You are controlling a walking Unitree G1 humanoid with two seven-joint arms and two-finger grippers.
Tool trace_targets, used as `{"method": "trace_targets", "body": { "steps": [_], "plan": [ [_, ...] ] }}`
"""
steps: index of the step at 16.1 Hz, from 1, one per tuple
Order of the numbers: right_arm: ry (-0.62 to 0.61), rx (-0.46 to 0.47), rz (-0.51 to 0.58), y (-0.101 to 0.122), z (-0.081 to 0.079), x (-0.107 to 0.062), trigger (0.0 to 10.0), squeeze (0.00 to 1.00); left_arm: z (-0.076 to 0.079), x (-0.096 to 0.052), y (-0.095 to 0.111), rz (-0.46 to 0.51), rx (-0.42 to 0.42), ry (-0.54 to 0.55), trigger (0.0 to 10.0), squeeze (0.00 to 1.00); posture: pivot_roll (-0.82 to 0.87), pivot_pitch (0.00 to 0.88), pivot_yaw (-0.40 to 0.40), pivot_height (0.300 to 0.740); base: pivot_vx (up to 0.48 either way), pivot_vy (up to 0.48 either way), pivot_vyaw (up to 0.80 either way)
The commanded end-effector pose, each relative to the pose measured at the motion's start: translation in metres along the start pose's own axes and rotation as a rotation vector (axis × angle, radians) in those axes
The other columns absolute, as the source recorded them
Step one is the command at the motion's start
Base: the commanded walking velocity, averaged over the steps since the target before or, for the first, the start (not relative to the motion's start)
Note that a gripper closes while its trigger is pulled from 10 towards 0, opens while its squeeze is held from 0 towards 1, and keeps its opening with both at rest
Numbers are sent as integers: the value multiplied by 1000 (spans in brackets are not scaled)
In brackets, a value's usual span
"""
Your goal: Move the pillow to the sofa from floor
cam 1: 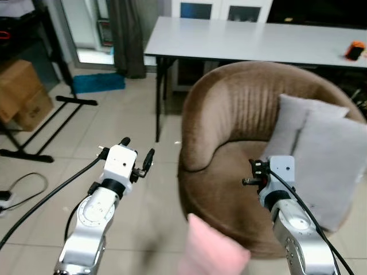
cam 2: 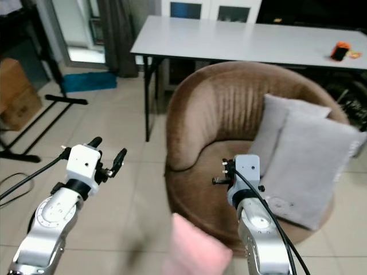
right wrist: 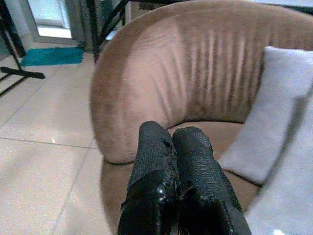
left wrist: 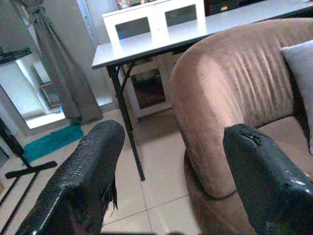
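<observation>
- The sofa [cam 1: 229, 143] is a round brown chair with a curved back. It stands on the tiled floor [cam 1: 114, 132], directly in front of the robot.
- Two grey cushions [cam 1: 321, 154] lean upright against the inside of the sofa back, on the robot's right side. One overlaps the other.
- The pink pillow [cam 1: 209, 249] appears blurred at the lower edge of the head views, between the two arms. It lies in front of the sofa's front rim, and its upper corner overlaps that rim in the picture. Whether it rests on the floor cannot be determined.
- The left gripper [cam 1: 136, 153] is raised over the floor, to the left of the sofa. Its two black fingers [left wrist: 83, 181] are spread wide apart with nothing between them. The wrist view looks along them toward the sofa's outer side and a table leg.
- The right gripper [right wrist: 173, 142] is positioned over the sofa seat, near the front rim. Its two fingers are pressed together and hold nothing. They point toward the inner curve of the sofa back.
- A white table [cam 1: 246, 40] stands behind the sofa. A small orange object [cam 1: 355, 50] sits on its right end.
- A cardboard box [cam 1: 23, 94] and a black stand [cam 1: 51, 123] are on the floor at far left. A teal mat [cam 1: 97, 82] lies beyond them, near a grey curtain [cam 1: 126, 34].
</observation>
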State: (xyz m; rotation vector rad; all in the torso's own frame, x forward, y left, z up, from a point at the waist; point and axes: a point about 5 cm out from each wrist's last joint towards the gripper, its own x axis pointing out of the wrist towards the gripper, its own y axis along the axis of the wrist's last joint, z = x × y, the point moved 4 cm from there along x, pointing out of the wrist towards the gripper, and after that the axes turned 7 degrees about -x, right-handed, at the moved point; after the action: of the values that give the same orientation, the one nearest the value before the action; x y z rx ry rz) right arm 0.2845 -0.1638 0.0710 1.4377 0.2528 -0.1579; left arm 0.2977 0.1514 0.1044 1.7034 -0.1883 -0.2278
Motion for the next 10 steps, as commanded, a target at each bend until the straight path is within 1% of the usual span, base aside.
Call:
{"method": "trace_targets", "body": {
  "steps": [1,9,10],
  "plan": [
    [-18,-1,-3,1,8,-2,10000,0,5,2,5,18,-1,-11,10000,0,-10,0,-9,740,0,-461,0],
    [36,2,-3,2,2,-5,10000,0,7,1,4,15,-3,-16,10000,0,-19,0,-7,740,0,-448,0],
    [41,0,-3,3,1,-6,10000,0,7,1,3,13,-13,-11,10000,0,-20,0,-9,740,0,0,0]
  ]
}}
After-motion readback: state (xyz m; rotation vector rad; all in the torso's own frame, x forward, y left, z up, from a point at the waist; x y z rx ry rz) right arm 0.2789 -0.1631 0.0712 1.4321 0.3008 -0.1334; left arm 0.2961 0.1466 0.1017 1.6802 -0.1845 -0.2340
